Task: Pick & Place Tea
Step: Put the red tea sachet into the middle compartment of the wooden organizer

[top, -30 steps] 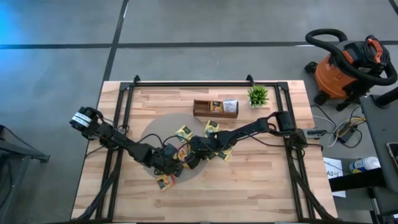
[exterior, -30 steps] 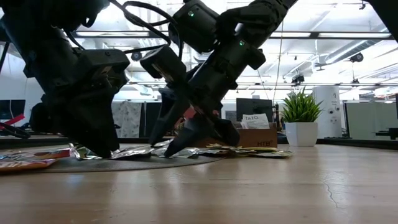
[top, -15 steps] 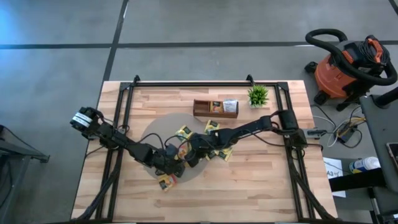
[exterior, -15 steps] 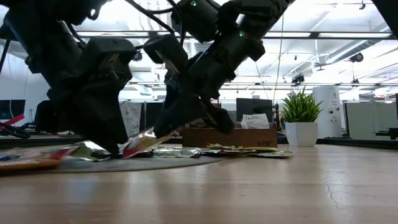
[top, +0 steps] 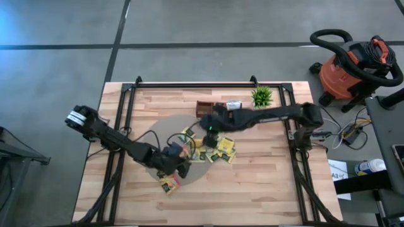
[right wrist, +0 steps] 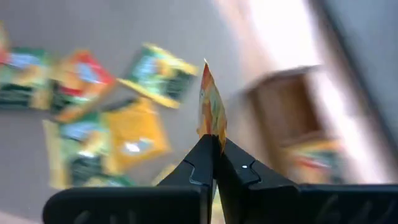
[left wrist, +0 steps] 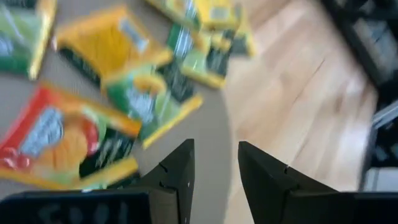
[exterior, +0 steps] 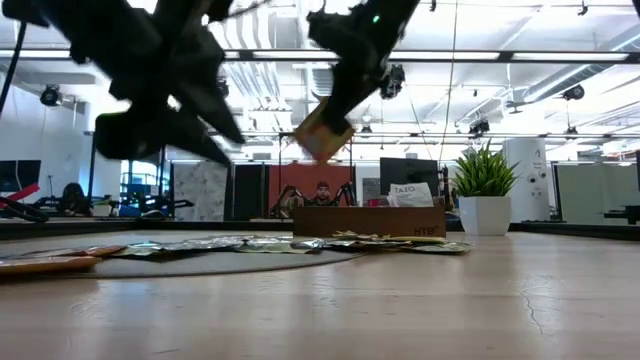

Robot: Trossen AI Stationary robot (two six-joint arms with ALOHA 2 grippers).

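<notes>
Right end effector [right wrist: 214, 144] is clamped on only the lower edge of an orange-red tea sachet [right wrist: 211, 112], held aloft near the wooden tray [top: 218, 108], so it could be shaken loose or dropped outside a compartment; left end effector [left wrist: 214, 165] hangs part-open, empty, over the loose sachets [top: 218, 150] on the bench [top: 265, 183].

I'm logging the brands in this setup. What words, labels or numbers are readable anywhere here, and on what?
"TAZO": white sachet standing in the wooden tray, low view.
"HTB": front wall of that tray, right end; small, so uncertain.
Sachet pinched in the shut right gripper: print not readable.
Sachets on the round mat by the left gripper: labels too blurred.
Vacuum, bottle, floor paper: markings too small.
</notes>
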